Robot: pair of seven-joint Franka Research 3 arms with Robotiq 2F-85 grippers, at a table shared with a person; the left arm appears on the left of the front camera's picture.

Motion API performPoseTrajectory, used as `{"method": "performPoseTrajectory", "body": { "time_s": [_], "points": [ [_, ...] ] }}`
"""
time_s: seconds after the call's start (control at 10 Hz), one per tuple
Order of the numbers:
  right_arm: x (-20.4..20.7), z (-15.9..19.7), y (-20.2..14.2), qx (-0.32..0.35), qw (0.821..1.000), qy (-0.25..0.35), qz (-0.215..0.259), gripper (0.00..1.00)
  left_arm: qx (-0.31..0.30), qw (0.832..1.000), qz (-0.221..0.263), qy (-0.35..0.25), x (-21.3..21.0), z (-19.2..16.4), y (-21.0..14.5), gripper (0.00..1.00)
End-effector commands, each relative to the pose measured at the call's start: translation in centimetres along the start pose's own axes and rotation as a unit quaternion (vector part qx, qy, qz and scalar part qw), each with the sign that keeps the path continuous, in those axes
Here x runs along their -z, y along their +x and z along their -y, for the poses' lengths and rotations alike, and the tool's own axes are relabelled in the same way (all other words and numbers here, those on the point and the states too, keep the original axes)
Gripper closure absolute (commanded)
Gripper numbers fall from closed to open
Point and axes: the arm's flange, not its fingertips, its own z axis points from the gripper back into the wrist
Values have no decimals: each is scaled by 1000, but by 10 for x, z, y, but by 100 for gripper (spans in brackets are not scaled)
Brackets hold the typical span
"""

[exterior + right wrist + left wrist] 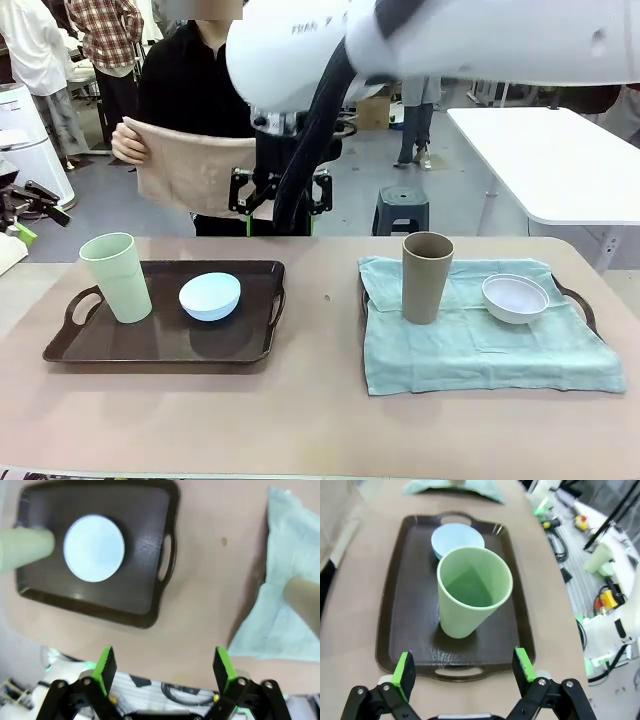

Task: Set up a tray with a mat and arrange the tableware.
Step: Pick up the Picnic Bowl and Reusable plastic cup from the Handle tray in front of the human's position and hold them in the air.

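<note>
On the left a dark brown tray (150,345) holds a pale green tumbler (116,277) and a light blue bowl (210,296). On the right a pale teal mat (480,345) covers a second tray (586,303), with a tan-brown tumbler (427,277) and a white bowl (515,298) on it. My left gripper (463,661) is open, just off the brown tray's (405,630) short end, facing the green tumbler (470,592). My right gripper (281,195) hangs open high over the table's near side; from above, the right gripper (164,657) faces the blue bowl (94,547) and the mat (285,615).
A person at the far side holds up a beige cloth (190,170) in both hands, behind my right gripper. A white table (560,160) and a dark stool (402,208) stand behind. Bare tabletop (320,300) separates the two trays.
</note>
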Motion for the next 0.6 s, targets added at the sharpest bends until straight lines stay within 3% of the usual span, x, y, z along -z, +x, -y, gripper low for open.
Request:
{"method": "performPoseTrajectory", "body": {
  "time_s": [0.0, 0.5],
  "points": [
    [-3, -13, 14, 23, 1000, -4, 10, 0, 9, 999, -4, 30, 25, 8, -4, 0],
    [23, -30, 32, 0, 1000, 21, -15, 0, 77, 997, -14, -12, 53, 7, -16, 0]
  ]
}}
